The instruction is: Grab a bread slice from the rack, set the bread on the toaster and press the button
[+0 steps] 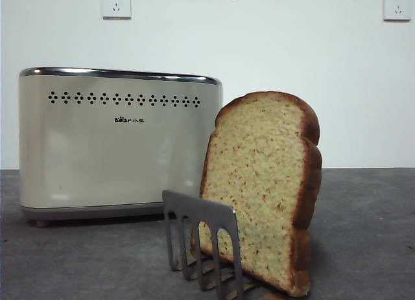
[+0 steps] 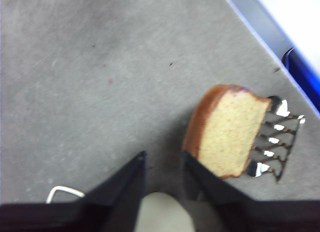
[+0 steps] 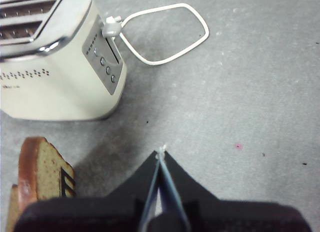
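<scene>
Standing upright in the rack (image 1: 204,245), the slice of bread (image 1: 262,183) leans a little, just beside the toaster (image 1: 120,144) and closer to the front camera than it. Looks light, soft and crumbly to me, so I'd pinch it gently across the flat faces near the rounded crust top, not squeeze hard. Left gripper (image 2: 162,159) hovers over the table (image 2: 90,81) near the bread, jaws apart, holding nothing. Right gripper (image 3: 161,154) waits off past the toaster's button end, jaws pressed together. White loop on the lever sticks out from that end.
</scene>
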Controlling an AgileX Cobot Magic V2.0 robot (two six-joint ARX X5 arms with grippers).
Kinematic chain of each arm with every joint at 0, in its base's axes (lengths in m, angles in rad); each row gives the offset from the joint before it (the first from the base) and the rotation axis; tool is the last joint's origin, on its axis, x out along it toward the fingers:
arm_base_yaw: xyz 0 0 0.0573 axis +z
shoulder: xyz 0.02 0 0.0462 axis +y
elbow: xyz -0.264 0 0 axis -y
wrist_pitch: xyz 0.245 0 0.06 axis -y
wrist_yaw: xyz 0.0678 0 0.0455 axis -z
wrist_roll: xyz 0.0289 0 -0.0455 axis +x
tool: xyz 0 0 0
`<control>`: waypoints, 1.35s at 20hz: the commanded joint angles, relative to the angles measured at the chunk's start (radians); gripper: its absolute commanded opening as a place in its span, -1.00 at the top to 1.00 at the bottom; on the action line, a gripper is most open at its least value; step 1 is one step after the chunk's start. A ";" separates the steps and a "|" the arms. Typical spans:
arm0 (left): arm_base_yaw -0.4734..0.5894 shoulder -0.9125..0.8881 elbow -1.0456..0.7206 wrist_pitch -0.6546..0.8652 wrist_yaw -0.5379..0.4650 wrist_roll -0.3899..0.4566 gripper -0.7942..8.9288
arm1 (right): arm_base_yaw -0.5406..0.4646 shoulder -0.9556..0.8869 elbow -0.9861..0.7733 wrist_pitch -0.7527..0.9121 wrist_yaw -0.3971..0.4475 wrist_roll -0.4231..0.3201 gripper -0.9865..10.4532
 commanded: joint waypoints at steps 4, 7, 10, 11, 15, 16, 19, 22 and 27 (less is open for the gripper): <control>-0.057 0.080 0.029 -0.023 -0.032 -0.019 0.24 | 0.000 0.013 0.006 0.001 -0.010 -0.040 0.83; -0.076 0.145 0.029 -0.039 -0.076 -0.020 0.24 | 0.000 0.019 0.006 -0.016 -0.045 -0.065 0.83; -0.075 0.196 0.029 -0.042 -0.100 -0.020 0.24 | 0.000 0.021 0.006 -0.017 -0.056 -0.066 0.83; -0.075 0.207 0.029 -0.043 -0.101 -0.020 0.24 | 0.000 0.021 0.006 -0.017 -0.056 -0.067 0.83; -0.058 0.261 0.029 -0.053 -0.098 -0.047 0.24 | 0.000 0.025 0.006 -0.018 -0.056 -0.072 0.83; -0.053 0.275 0.029 -0.052 -0.098 -0.047 0.24 | 0.000 0.025 0.006 -0.018 -0.056 -0.072 0.83; -0.041 0.301 0.029 -0.055 -0.098 -0.046 0.26 | 0.000 0.025 0.006 -0.023 -0.056 -0.075 0.83; -0.035 0.303 0.029 -0.048 -0.098 -0.047 0.42 | 0.000 0.026 0.006 -0.024 -0.056 -0.080 0.83; -0.034 0.300 0.029 -0.069 -0.098 -0.042 0.79 | 0.000 0.026 0.006 -0.033 -0.056 -0.081 0.83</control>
